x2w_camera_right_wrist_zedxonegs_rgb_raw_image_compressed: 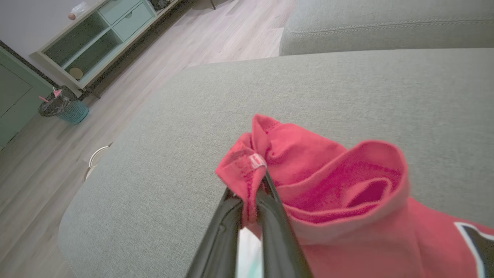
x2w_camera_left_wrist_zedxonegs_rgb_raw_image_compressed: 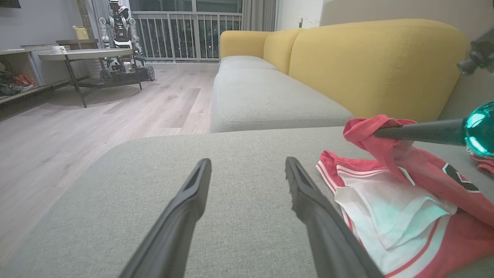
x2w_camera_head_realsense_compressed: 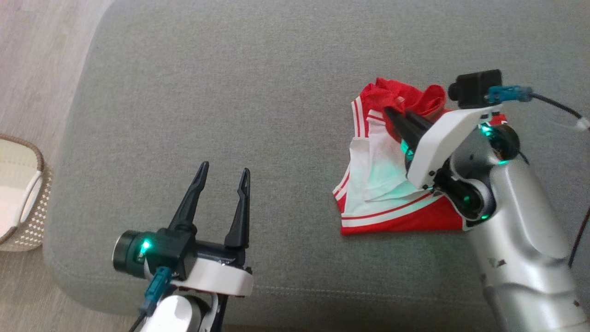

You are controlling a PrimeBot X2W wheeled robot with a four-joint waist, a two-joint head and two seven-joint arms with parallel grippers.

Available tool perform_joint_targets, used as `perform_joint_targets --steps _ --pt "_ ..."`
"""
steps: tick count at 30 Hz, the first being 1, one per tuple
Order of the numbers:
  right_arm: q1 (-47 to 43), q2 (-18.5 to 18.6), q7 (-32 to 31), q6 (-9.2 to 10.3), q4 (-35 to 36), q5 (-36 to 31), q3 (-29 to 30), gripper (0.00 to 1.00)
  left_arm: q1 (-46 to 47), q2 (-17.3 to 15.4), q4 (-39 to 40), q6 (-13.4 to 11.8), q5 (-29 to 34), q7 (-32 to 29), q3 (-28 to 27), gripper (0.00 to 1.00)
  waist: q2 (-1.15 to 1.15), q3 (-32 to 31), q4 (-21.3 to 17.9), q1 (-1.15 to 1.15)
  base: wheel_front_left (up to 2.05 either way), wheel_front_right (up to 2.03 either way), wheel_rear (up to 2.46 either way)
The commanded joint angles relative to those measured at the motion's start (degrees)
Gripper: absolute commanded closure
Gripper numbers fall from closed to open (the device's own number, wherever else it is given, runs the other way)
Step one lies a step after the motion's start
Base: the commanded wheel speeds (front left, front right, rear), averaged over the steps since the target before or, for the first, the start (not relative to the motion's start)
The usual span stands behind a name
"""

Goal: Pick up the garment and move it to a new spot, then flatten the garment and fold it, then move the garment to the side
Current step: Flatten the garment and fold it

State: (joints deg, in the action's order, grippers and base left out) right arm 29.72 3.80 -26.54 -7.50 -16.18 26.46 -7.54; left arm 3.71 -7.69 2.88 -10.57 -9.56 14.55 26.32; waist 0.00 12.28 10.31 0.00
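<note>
Right hand: pinched shut on a red hem fold of the garment, which lies crumpled at 3 o'clock on the grey sofa cushion. Left hand, at 7 o'clock: spread wide, holding nothing. Fabric judged light, limp and unbreakable; best taken at hems or corners. Woven basket, 9 o'clock: pale lining visible, contents unclear.

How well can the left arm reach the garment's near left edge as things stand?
Probably yes. The left gripper is open, and only bare grey cushion lies between it and the garment. The right gripper pinches the red far edge, away from that side.
</note>
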Motion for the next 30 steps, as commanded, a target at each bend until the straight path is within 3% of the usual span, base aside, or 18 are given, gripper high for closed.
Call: perform_joint_targets --steps 1,3,4,5,9,14,18,20,21,22,23,28,30 --pt "2.2 -0.9 0.8 0.01 1.4 0.5 -1.6 1.00 1.8 0.2 1.5 0.2 0.8 0.4 -2.3 0.00 0.00 0.1 0.3 0.00 0.00 0.00 0.00" --pt "2.7 -0.9 1.5 0.01 -0.3 0.5 -2.7 1.00 1.8 0.7 1.8 0.2 0.5 0.4 -2.6 0.00 0.00 0.2 0.5 0.00 0.00 0.00 0.00" --pt "2.8 -0.9 2.0 0.01 -1.0 0.2 -3.1 0.58 1.7 0.9 1.8 0.4 0.4 0.4 -2.7 0.00 0.00 0.2 0.6 0.00 0.00 0.00 0.00" --pt "2.8 -0.9 2.3 0.01 -1.6 -0.1 -3.5 0.00 1.7 1.0 1.8 0.5 0.4 0.4 -2.8 0.00 0.00 0.2 0.7 0.00 0.00 0.00 0.00" --pt "2.4 -0.9 3.7 0.01 -1.3 1.4 -4.3 0.00 1.8 1.6 1.9 0.8 0.6 0.4 -3.1 0.00 0.00 0.1 0.5 0.00 0.00 0.00 0.00" --pt "2.0 -0.5 6.0 0.01 6.3 -1.7 -0.7 0.00 1.2 2.1 2.1 1.0 0.9 0.4 -3.8 0.00 0.00 -0.3 -0.3 0.00 0.00 0.00 0.00" --pt "0.0 4.7 5.8 0.01 10.6 -6.7 3.1 0.00 0.9 2.2 2.2 1.3 1.3 0.4 -4.4 0.00 0.00 -0.6 -1.0 0.00 0.00 0.00 0.00" --pt "-2.0 9.9 5.3 0.01 10.4 -7.9 3.4 0.00 0.8 2.3 2.2 1.6 1.6 0.4 -4.6 0.00 0.00 -0.9 -1.3 0.00 0.00 0.00 0.00" --pt "-2.5 11.9 5.4 0.01 9.9 -8.1 2.6 0.09 0.8 2.3 2.1 1.7 1.7 0.4 -4.7 0.00 0.00 -1.0 -1.3 0.00 0.00 0.00 0.00" --pt "-2.9 13.7 5.7 0.01 9.1 -8.3 2.1 0.76 0.7 2.3 2.1 1.9 1.8 0.4 -4.7 0.00 0.00 -1.1 -1.4 0.00 0.00 0.00 0.00" --pt "-3.2 15.7 6.1 0.01 8.3 -8.3 0.4 1.00 0.7 2.3 2.1 2.0 1.9 0.4 -4.7 0.00 0.00 -1.1 -1.3 0.00 0.00 0.00 0.00" --pt "-2.5 22.1 8.5 0.01 2.8 -4.0 -7.4 1.00 0.8 2.4 2.0 2.7 2.3 0.4 -4.8 0.00 0.00 -0.9 -0.9 0.00 0.00 0.00 0.00" --pt "-1.9 22.9 9.0 0.01 1.2 -3.5 -8.4 1.00 0.9 2.5 2.0 2.9 2.3 0.4 -4.7 0.00 0.00 -0.8 -0.7 0.00 0.00 0.00 0.00"
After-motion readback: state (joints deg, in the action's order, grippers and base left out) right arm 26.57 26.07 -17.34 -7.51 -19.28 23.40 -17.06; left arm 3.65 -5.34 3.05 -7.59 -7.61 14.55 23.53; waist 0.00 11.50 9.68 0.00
